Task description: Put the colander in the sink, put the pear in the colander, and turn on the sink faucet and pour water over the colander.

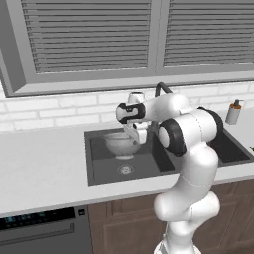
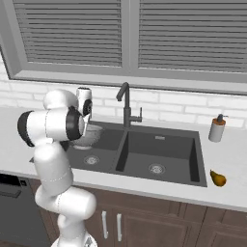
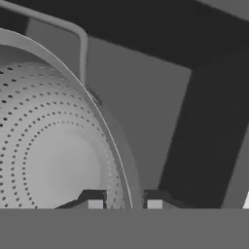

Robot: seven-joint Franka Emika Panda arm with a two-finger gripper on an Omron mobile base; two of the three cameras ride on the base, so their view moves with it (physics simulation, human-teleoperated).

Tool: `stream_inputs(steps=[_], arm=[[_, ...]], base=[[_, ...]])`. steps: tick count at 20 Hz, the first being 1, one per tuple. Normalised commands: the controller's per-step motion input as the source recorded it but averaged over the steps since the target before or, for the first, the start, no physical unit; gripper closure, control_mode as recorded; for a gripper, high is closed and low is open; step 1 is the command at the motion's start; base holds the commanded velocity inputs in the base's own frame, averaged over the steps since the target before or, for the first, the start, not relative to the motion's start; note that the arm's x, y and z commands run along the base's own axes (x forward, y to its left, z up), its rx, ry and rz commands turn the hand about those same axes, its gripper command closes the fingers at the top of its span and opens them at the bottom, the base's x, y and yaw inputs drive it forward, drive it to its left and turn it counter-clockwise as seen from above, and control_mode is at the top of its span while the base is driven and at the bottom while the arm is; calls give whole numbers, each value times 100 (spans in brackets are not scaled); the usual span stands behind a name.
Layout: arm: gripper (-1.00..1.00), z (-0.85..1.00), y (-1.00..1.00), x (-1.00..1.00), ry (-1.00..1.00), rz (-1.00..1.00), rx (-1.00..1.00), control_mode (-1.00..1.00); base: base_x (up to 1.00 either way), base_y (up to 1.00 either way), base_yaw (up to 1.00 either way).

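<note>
The silver mesh colander sits upright in the left basin of the dark sink, near its back wall. My gripper hangs over the colander's right rim. In the hand view the colander is close below, its thin rim passing between my fingertips with a gap on both sides, so the gripper is open. A loop handle curves off the rim at the upper left of that view. The yellow-orange pear lies on the counter right of the sink. The dark gooseneck faucet stands behind the divider.
A grey soap dispenser stands on the counter at the back right of the sink. A window with closed blinds runs above the tiled wall. A dishwasher front is under the counter at the left.
</note>
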Motion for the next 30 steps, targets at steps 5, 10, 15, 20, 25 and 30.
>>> stream_inputs(steps=[5, 10, 15, 20, 25, 30], arm=[[100, -42, 33, 29, 0, -49, -29, -100], [100, -35, 23, 1, 0, -61, -24, -100], [100, -19, 0, -1, 0, -60, -7, -100], [100, -9, 0, -33, -3, -58, 0, -100], [100, -7, 8, -41, -19, -64, -2, -100], [100, -5, 21, -7, -25, -63, -13, -100]], base=[[0, 0, 0], [0, 0, 0], [0, 0, 0], [0, 0, 0], [0, 0, 0], [0, 0, 0]])
